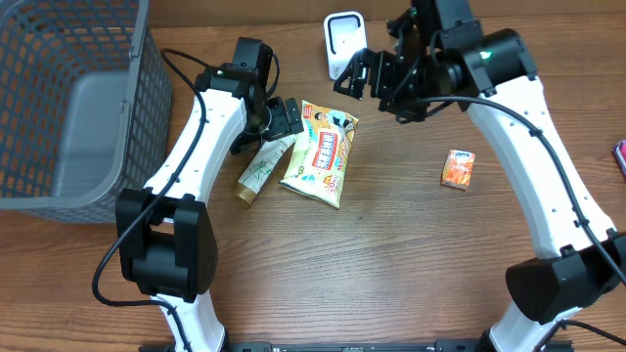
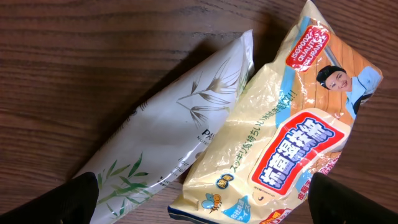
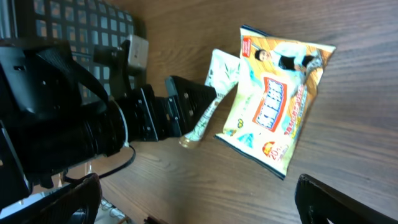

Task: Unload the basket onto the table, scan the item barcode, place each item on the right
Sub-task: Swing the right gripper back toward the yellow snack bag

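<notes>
Lying flat, yellow packet point(image 1: 321, 154) bears red lettering; left pincer point(image 2: 208, 202), right pincer point(image 3: 202, 202) both apart.

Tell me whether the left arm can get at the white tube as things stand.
Probably yes: the left gripper hangs open right above the white tube, nothing between them. The yellow pouch lies against one side of it and may crowd a finger.

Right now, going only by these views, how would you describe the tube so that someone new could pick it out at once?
Start at the grey mesh basket at the far left of the table and move right to the two items lying below the open left gripper. The tube is the one nearer the basket. It is slim and white with a green leaf print and a tan cap, lying against the wider yellow packet.
</notes>
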